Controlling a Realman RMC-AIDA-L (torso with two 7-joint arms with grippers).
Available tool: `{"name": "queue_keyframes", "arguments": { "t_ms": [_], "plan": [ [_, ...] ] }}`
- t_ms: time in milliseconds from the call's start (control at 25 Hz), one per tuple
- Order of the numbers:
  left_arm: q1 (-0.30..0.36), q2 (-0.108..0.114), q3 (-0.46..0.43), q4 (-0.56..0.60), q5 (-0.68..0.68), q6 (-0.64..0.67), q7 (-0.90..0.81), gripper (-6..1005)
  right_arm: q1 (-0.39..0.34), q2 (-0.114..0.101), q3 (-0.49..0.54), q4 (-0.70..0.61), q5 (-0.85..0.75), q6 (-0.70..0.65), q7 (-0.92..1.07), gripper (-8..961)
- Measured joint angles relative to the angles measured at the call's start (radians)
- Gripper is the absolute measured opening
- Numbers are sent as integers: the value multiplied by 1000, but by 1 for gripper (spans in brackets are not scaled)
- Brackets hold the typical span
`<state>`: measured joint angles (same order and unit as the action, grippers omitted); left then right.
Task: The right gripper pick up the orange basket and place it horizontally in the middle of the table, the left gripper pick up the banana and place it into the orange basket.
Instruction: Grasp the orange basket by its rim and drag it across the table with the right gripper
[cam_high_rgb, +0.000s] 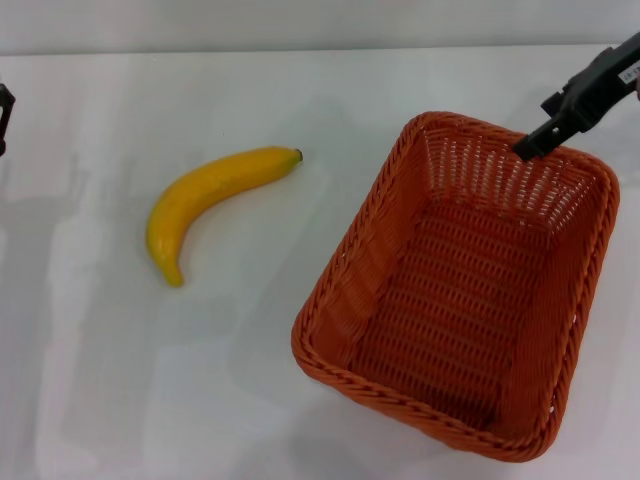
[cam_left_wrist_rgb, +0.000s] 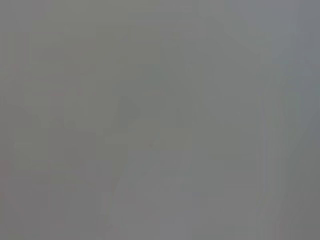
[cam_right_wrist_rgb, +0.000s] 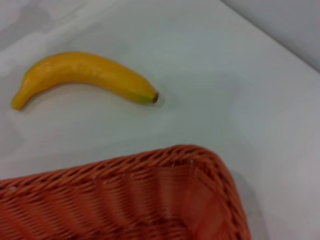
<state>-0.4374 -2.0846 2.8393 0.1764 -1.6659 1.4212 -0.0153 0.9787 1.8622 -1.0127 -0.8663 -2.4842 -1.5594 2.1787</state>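
Observation:
The orange basket (cam_high_rgb: 465, 290) stands on the white table (cam_high_rgb: 200, 380) at the right, its long side running at an angle from near to far. Its braided rim (cam_right_wrist_rgb: 150, 165) fills the lower part of the right wrist view. The right gripper (cam_high_rgb: 533, 145) comes in from the upper right, and its black tip is at the basket's far rim. The yellow banana (cam_high_rgb: 210, 195) lies on the table left of the basket and apart from it, dark tip towards the basket; it is the banana (cam_right_wrist_rgb: 85, 75) in the right wrist view too. A dark bit of the left gripper (cam_high_rgb: 4, 115) shows at the far left edge.
Bare white tabletop surrounds the banana and lies in front of the basket. The table's far edge (cam_high_rgb: 300, 50) runs along the top of the head view. The left wrist view is plain grey with nothing to make out.

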Motion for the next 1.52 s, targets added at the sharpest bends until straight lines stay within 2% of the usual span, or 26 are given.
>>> {"name": "queue_keyframes", "arguments": {
  "t_ms": [280, 800, 960, 1520],
  "plan": [
    [3, 0, 0, 0, 11, -1, 0, 859, -5, 22, -11, 5, -13, 57, -1, 802],
    [8, 0, 0, 0, 12, -1, 0, 859, -21, 91, -60, 13, -90, 138, 0, 797],
    [9, 0, 0, 0, 12, -2, 0, 859, -24, 98, -64, 15, -91, 153, -1, 796],
    [10, 2, 0, -2, 23, -13, 0, 859, -35, 103, -68, 56, -116, 202, 1, 790]
  ]
}}
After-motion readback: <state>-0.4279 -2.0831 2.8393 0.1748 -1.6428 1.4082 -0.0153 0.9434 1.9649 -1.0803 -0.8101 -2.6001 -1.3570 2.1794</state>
